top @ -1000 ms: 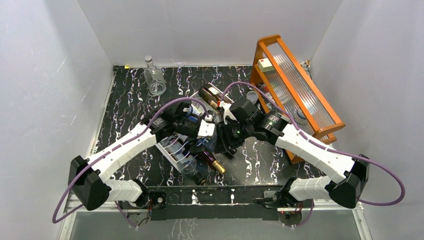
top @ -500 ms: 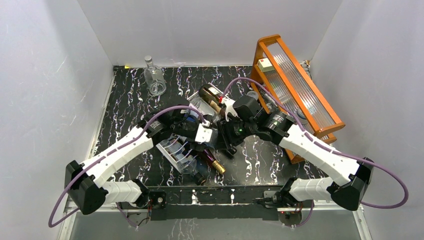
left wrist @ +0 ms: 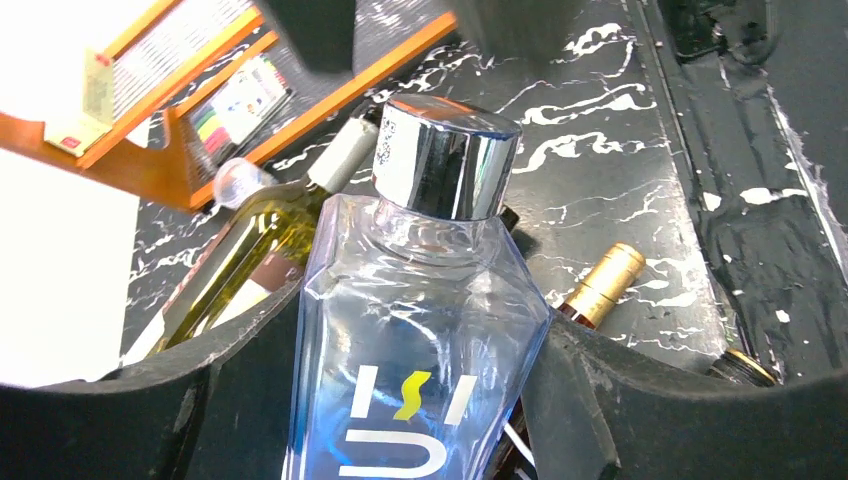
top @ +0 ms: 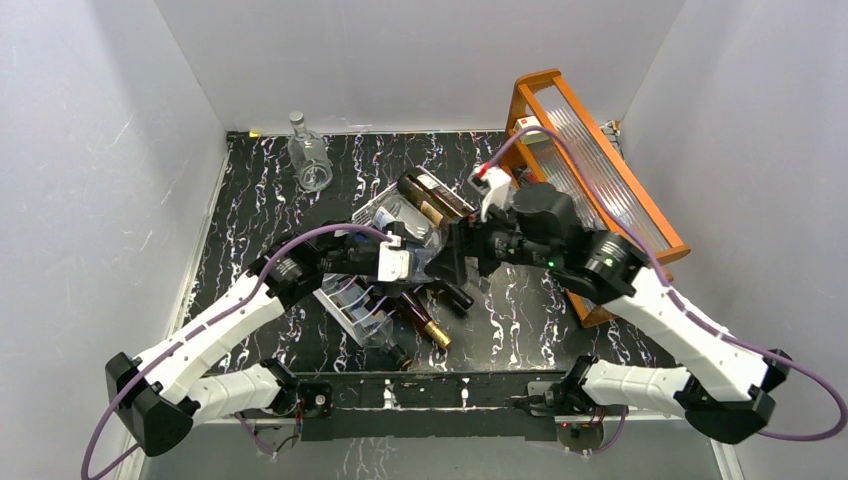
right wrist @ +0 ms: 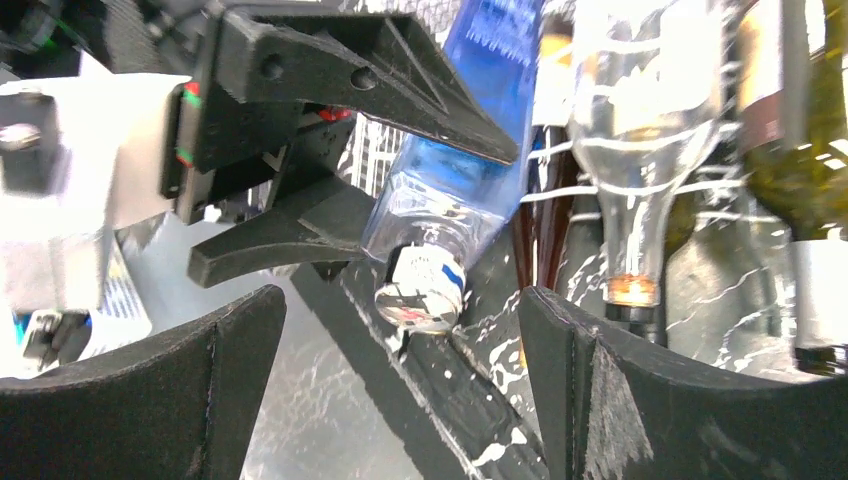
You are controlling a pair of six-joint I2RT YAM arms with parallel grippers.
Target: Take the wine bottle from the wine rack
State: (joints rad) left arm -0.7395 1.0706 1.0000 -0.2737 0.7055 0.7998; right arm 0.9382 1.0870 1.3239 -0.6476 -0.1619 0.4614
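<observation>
The wine bottle (left wrist: 420, 330) is clear blue glass with a silver cap (left wrist: 445, 155). My left gripper (left wrist: 420, 400) is shut on its body, one black finger on each flat side. In the top view the left gripper (top: 418, 262) holds it just above the white wire wine rack (top: 345, 305) at mid-table. My right gripper (right wrist: 400, 370) is open, with nothing between its fingers. The bottle's cap (right wrist: 420, 290) points at the right gripper from just beyond its fingertips. In the top view the right gripper (top: 452, 260) faces the left one closely.
Other bottles lie on and beside the rack: a gold-capped dark one (top: 430, 328), a green one (top: 432, 195) and a clear one (right wrist: 640, 150). An orange wooden frame (top: 590, 170) stands at the right. A clear glass bottle (top: 310, 160) stands at the back left. White walls enclose the table.
My left gripper has shut on the blue bottle. My right gripper, shut before, has opened, let go and moved up.
</observation>
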